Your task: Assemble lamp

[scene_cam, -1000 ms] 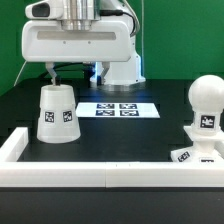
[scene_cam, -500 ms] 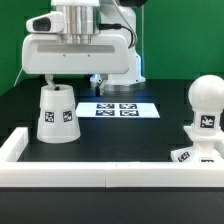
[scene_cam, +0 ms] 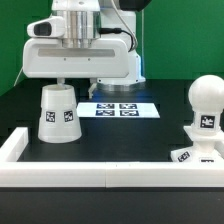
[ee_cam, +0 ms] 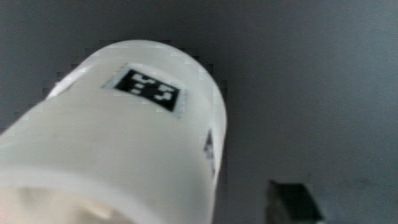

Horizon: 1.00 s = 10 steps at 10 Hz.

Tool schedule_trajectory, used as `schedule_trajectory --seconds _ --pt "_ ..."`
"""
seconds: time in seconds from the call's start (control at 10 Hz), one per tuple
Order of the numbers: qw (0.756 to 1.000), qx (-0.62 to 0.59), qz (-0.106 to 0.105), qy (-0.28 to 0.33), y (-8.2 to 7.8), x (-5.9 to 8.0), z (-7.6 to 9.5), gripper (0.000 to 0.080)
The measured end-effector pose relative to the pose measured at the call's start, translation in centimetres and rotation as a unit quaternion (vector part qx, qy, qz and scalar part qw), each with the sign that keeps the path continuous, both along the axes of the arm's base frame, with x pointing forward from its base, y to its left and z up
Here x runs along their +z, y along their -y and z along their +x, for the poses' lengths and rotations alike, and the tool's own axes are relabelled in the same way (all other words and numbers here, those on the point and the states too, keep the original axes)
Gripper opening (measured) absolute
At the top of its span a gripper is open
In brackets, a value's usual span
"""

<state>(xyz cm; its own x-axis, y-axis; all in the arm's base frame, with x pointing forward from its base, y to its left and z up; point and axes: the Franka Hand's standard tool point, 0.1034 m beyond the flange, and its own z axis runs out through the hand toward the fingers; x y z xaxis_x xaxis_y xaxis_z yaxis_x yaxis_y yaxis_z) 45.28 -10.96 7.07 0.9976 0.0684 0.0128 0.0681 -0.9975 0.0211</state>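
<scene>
The white cone shade (scene_cam: 57, 113) stands narrow end up at the exterior view's left, with tags on its side. My gripper (scene_cam: 72, 84) hangs right over its top, jaws apart. In the wrist view the shade (ee_cam: 125, 140) fills the lower left of the picture. One dark fingertip (ee_cam: 294, 200) shows beside it, clear of its wall; the other finger is hidden. The ball-headed bulb (scene_cam: 205, 108) stands upright at the exterior view's right. The blocky base (scene_cam: 190, 155) lies at its foot, partly behind the rail.
The marker board (scene_cam: 120, 108) lies flat on the black table behind the shade. A long white rail (scene_cam: 100, 168) borders the front and turns back along the exterior view's left side. The arm's white body (scene_cam: 120, 62) stands at the back.
My gripper has moved a little lower over the shade's top. The shade, bulb and base have not moved.
</scene>
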Motion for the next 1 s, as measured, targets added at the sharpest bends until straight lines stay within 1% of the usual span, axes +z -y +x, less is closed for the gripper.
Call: schedule_trajectory --seconds 0.1,0.2,0.6,0.7,0.8,0.9,1.0 --pt "1.0 0.0 0.0 0.001 0.0 0.0 0.0 0.0176" --pt "1.0 0.0 0.0 0.001 0.0 0.1 0.1 0.0043" --pt "1.0 0.0 0.0 0.001 0.0 0.1 0.1 0.0044" --pt "1.0 -0.007 0.001 0.0 -0.3 0.1 0.1 0.0044" --pt "1.0 -0.018 0.005 0.001 -1.9 0.5 0.5 0.0044" --pt "1.0 -0.022 0.011 -0.002 -4.0 1.2 1.4 0.0044" --pt "0.999 -0.039 0.016 -0.003 -5.7 1.6 2.3 0.0044"
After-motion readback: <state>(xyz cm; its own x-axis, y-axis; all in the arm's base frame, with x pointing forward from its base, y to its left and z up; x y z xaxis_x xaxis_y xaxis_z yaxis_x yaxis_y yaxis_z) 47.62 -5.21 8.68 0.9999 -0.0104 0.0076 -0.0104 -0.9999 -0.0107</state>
